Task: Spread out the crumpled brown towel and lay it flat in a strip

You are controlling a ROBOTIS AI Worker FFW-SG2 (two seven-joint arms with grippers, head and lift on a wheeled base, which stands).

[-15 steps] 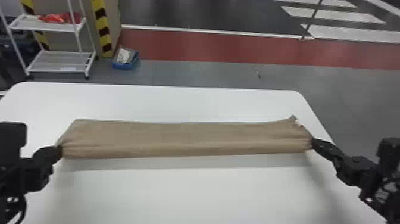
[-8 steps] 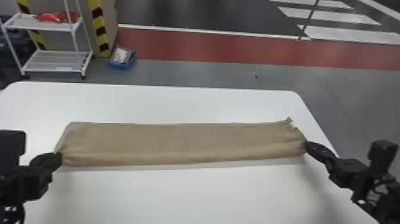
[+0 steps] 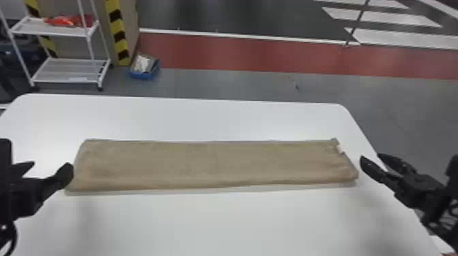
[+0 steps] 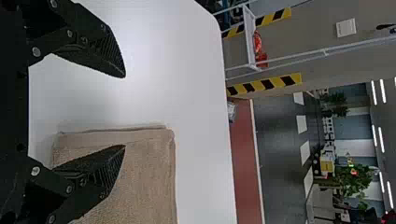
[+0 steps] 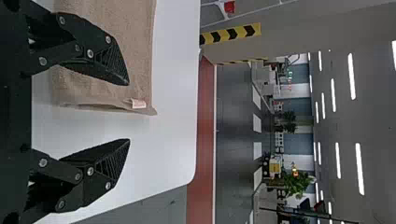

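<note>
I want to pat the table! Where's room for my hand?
Between the towel and the far edge of the table, or in front of the towel. Crowded: the towel's ends, by the left gripper and right gripper.

Left gripper (image 3: 52,165) and right gripper (image 3: 370,157) were black. Towel (image 3: 211,163) between them was plain brown; tag (image 3: 340,149) near right gripper, whitish. Table (image 3: 204,224) under both was plain white. Beyond left gripper, tape (image 3: 118,36) was striped yellow and black. Floor band (image 3: 238,54) beyond both was dull red.
</note>
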